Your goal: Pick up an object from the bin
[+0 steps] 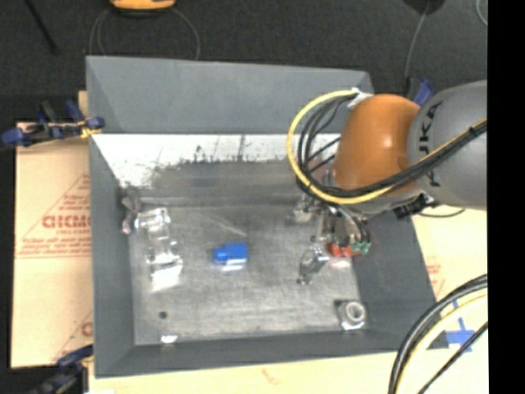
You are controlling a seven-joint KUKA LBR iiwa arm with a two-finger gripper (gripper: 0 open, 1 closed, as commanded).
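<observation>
My gripper (307, 238) hangs low over the right half of the bin floor, under the arm's orange cover. It is open: one fingertip (301, 213) points to the back, the other (309, 266) to the front, and only bare floor lies between them. A small blue block (230, 255) lies in the middle of the bin, to the left of the gripper and apart from it. A silvery ring-shaped piece (353, 313) sits in the front right corner, below the gripper.
A clear plastic piece (160, 247) lies at the left side of the floor. A tiny dark speck (162, 315) and a small white scrap (168, 339) lie near the front left corner. The bin's walls slope up all round.
</observation>
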